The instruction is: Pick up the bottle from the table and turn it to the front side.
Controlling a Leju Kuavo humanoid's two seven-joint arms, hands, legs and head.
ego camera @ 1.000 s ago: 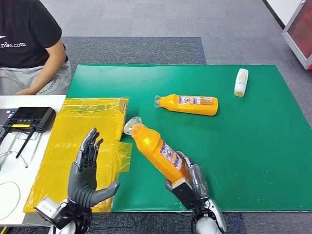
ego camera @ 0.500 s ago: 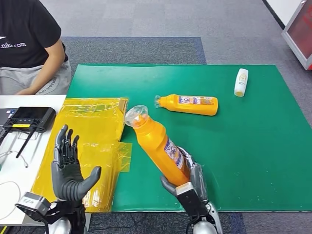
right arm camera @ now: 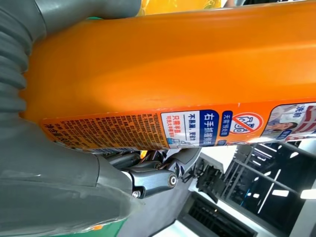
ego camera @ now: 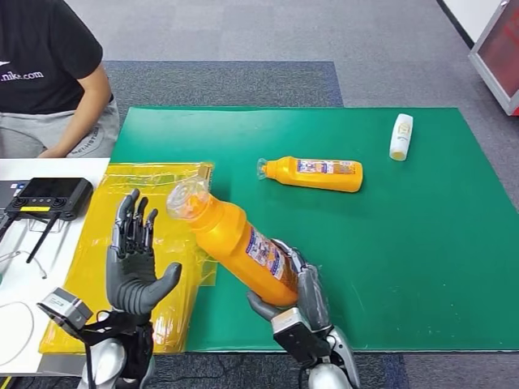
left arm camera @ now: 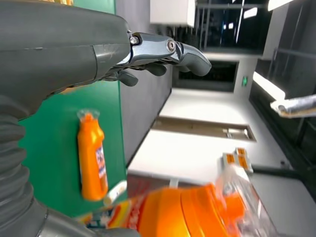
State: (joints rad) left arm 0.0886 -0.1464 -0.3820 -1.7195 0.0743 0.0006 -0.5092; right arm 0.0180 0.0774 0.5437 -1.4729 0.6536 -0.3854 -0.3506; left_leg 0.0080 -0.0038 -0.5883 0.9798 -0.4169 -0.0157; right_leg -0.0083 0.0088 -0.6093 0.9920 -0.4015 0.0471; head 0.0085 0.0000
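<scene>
right hand (ego camera: 298, 298) fingers grip orange bottle (ego camera: 235, 239) base | bottle now swung leftward, cap nearer open-fingered left hand (ego camera: 131, 263) | handover for turning likely next

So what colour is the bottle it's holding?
Bright orange bottle, with a blue-and-white label; clearest in the head view.

- The left hand (left arm camera: 111, 54) is empty, its fingers (left arm camera: 186, 52) extended.
- An orange bottle (left arm camera: 91, 155) lies on the green mat (left arm camera: 52, 138) beyond the fingers.
- Another orange bottle with a clear-wrapped cap (left arm camera: 209, 210), blurred, is close to the palm side.
</scene>
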